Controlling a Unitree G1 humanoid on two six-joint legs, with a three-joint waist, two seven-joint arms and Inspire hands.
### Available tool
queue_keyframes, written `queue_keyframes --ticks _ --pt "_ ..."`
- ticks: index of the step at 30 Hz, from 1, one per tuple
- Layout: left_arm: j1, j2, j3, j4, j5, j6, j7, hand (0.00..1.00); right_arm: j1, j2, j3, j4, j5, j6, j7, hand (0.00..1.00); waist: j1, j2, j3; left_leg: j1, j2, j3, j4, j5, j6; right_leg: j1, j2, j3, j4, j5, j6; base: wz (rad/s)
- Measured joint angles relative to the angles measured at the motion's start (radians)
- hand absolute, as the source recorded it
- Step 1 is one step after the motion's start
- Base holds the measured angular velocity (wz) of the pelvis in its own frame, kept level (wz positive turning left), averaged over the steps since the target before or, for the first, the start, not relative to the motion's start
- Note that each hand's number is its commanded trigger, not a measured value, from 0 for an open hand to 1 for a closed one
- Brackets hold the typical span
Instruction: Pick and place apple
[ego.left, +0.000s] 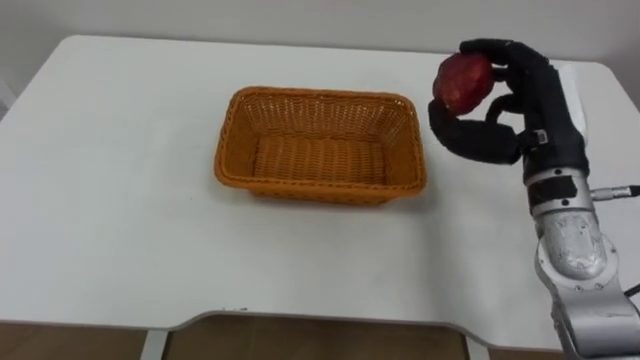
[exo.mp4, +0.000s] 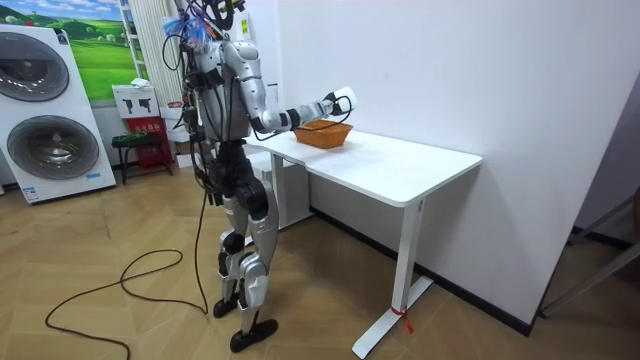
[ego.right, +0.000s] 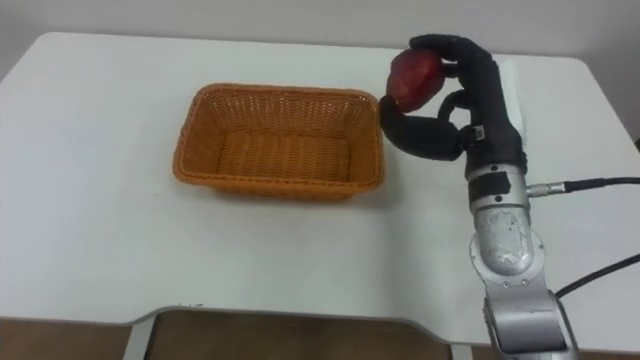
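A red apple (ego.left: 462, 82) is held above the white table (ego.left: 120, 200), with my right hand (ego.left: 505, 105) around it, fingers over its top and thumb beneath. In the right eye view the apple (ego.right: 414, 78) and the right hand (ego.right: 465, 100) hang just right of the basket's right rim. The orange wicker basket (ego.left: 320, 146) stands empty in the middle of the table; in the right eye view the basket (ego.right: 280, 142) lies left of the hand. In the room view I stand at the table's long front side with the right hand (exo.mp4: 338, 100) raised near the basket (exo.mp4: 322, 133).
The table's front edge (ego.left: 300, 322) runs close below the basket, with a notch in it. A wall stands behind the table. In the room view two washing machines (exo.mp4: 50, 110) stand at the room view's left, and a small stool (exo.mp4: 135, 150) is beside them.
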Motion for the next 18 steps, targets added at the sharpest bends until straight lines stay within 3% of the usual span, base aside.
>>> queue_keyframes --ticks 6,18 --pt "-0.002 0.0 -0.012 0.002 -0.004 -0.001 -0.008 0.0 -0.051 0.0 0.04 0.0 0.004 0.005 0.029 0.0 0.026 0.006 0.0054 0.002 0.0 -0.004 0.005 0.0 0.0 0.005 0.0 -0.003 0.0 0.0 0.0 0.02" --pt "0.004 0.0 -0.013 0.001 -0.005 0.0 -0.029 0.0 -0.051 0.001 0.057 0.0 -0.025 0.01 0.071 0.0 0.053 -0.01 0.0022 -0.009 0.0 -0.009 0.014 0.0 -0.001 0.003 -0.001 -0.018 0.001 0.0 0.0 0.02"
